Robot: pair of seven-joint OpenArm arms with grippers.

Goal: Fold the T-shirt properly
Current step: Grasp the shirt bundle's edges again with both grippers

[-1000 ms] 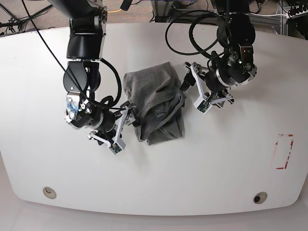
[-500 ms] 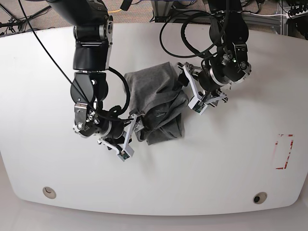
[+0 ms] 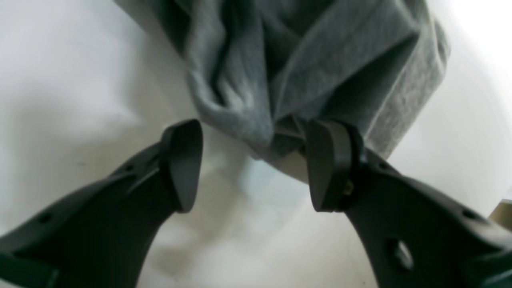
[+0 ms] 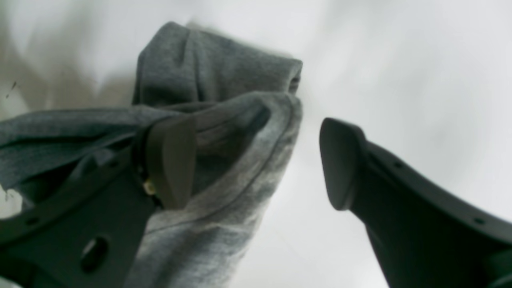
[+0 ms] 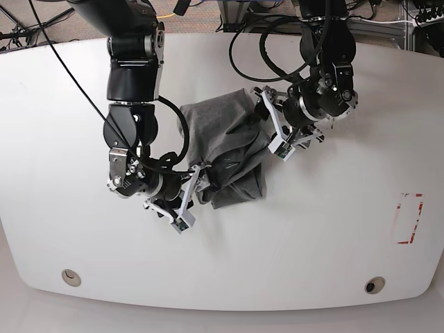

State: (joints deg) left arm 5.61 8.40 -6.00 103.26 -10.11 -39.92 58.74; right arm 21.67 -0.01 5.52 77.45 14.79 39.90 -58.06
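Landmark: T-shirt [image 5: 225,149], bunched grey heap mid white worktop [image 5: 312,236].

Nearest, at the T-shirt's near-left edge: right gripper [image 5: 196,186], jaws apart. Right wrist view shows one finger [image 4: 170,160] in front of the folds, the other clear over bare worktop; nothing pinched between them.

Farther, at the T-shirt's far-right edge: left gripper [image 5: 268,125], jaws apart. Left wrist view shows one finger [image 3: 330,166] touching a hanging fold, the other off the cloth.

Red-outlined mark [image 5: 409,218] well right of the T-shirt.
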